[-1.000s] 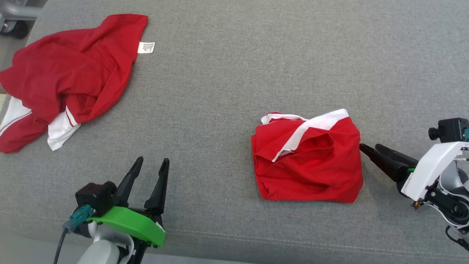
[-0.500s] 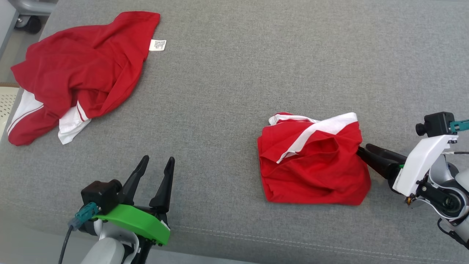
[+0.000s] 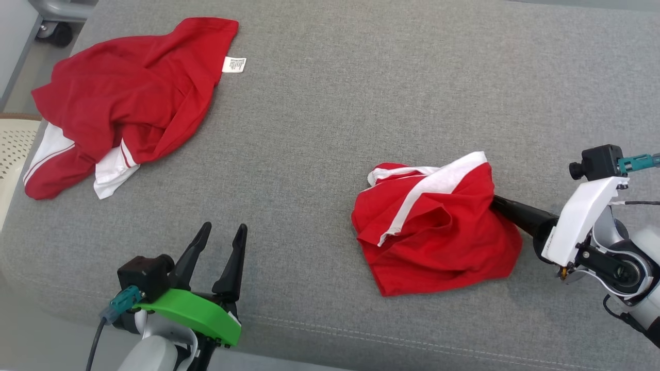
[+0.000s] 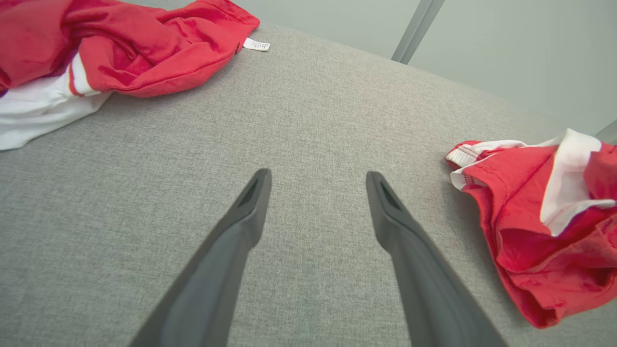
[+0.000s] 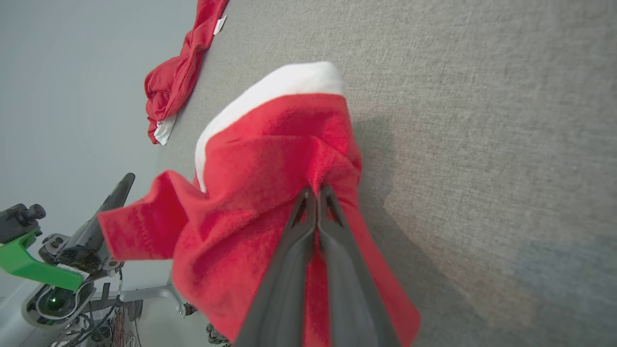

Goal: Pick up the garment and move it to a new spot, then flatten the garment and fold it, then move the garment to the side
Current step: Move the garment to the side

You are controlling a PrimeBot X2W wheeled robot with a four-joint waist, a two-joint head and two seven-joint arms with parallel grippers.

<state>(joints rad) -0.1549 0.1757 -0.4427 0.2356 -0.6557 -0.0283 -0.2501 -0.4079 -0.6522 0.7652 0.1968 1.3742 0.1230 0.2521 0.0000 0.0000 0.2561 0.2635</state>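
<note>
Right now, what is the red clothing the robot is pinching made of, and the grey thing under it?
Red garment: soft matte knit cloth, probably cotton or a blend; it wrinkles and droops where the right fingers pinch it. Grey surface: matte woven upholstery fabric, likely over padding; its speckled weave and a stitched seam near the front edge show.

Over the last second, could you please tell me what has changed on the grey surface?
The right gripper pushed its jaws into the right edge of the folded red garment and shut on it, bunching and lifting that side. The left gripper stayed open and idle; the crumpled red garment at far left lay untouched.
</note>
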